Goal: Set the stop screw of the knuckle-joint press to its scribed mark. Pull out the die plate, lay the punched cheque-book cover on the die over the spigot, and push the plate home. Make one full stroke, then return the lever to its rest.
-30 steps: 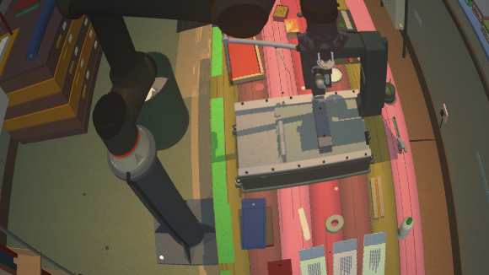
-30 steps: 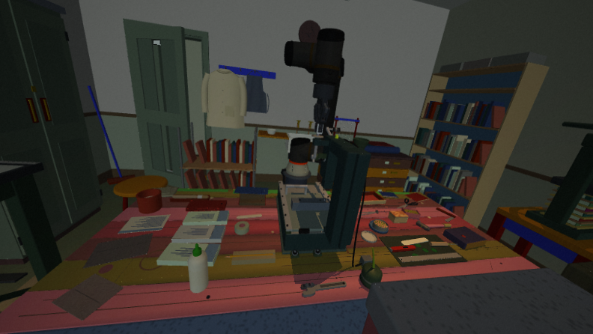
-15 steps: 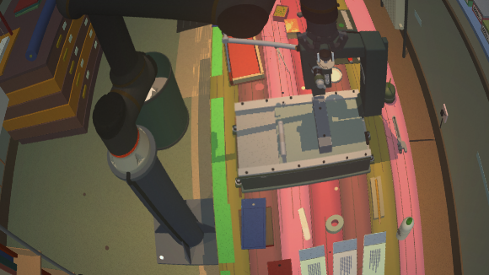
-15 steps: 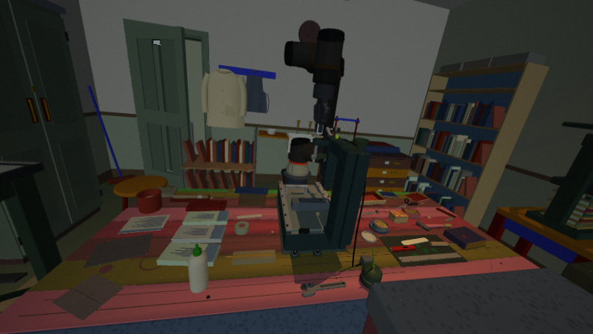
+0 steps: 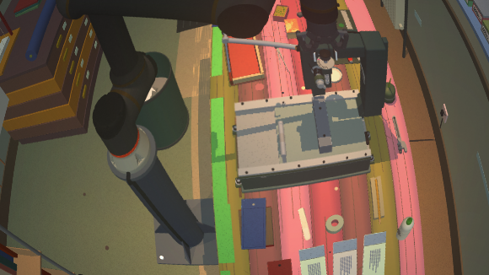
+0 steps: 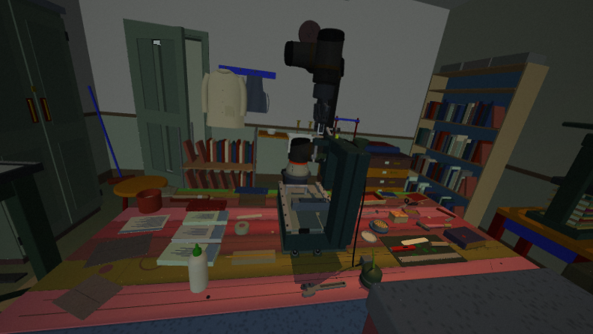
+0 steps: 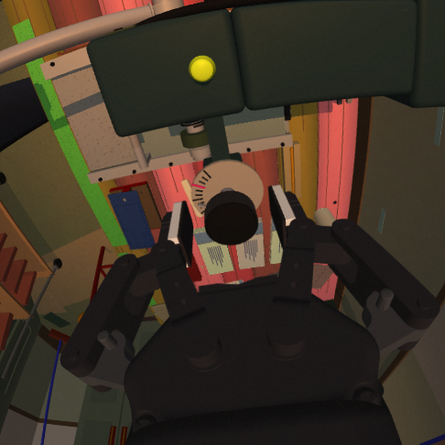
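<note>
The knuckle-joint press stands in the middle of the red bench, its dark frame arching over the grey die plate. At the head of the frame sits the black stop-screw knob on a tan dial with a scribed scale and a pink mark. My gripper is open around the knob and holds nothing. The grey lever reaches out from the press head towards the bench's green edge. The blue cheque-book cover lies flat on the bench in front of the press.
Behind the press a bookcase and a low shelf of books line the walls. A red book, a glue bottle, a tape ring, printed sheets and a spanner lie around the press.
</note>
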`<control>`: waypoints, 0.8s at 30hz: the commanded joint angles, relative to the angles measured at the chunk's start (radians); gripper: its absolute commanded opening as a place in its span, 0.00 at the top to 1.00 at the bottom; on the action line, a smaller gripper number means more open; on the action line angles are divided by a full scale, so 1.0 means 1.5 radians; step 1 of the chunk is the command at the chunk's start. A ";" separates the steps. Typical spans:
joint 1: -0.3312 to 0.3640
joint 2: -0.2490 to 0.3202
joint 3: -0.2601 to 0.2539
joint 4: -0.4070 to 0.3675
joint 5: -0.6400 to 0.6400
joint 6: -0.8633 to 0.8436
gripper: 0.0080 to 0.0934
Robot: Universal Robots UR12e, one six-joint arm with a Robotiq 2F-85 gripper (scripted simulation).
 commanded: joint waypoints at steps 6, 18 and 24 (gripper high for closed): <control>0.000 0.000 -0.001 0.001 0.000 0.000 0.41; 0.000 -0.003 -0.035 0.037 0.000 0.000 0.41; 0.000 -0.003 -0.043 0.046 0.000 0.000 0.41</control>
